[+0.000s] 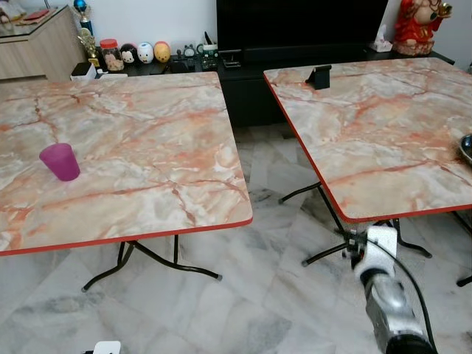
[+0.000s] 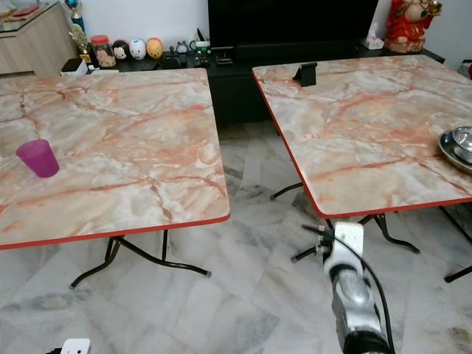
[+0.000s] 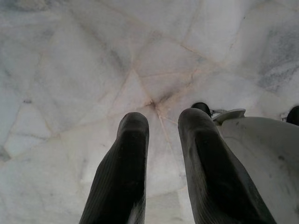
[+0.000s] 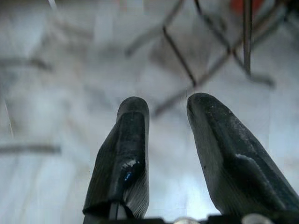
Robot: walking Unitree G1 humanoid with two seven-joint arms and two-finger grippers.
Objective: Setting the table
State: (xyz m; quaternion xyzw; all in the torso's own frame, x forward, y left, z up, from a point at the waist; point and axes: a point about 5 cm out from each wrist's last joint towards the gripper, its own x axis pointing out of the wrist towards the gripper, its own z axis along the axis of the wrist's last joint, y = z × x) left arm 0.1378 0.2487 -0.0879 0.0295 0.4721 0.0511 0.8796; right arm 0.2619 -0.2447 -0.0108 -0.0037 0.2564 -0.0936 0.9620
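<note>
We stand before 2 marble-topped tables: the purple cup (image 1: 60, 161) sits alone on the left table (image 1: 147, 147), and the metal dishes (image 2: 459, 144) rest at the far right edge of the right table (image 2: 354, 125). Both the left gripper (image 3: 163, 140) and the right gripper (image 4: 168, 121) hang over the floor, fingers slightly parted, holding nothing. We judge the step is approach: square up close to the right table before raising the right gripper toward the dishes.

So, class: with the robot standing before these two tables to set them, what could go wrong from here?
The purple cup stands alone on the left table; a careless reach could tip it. The metal dishes sit near the right table's edge and might be pushed off. The right gripper hangs low near the table legs and could snag.
</note>
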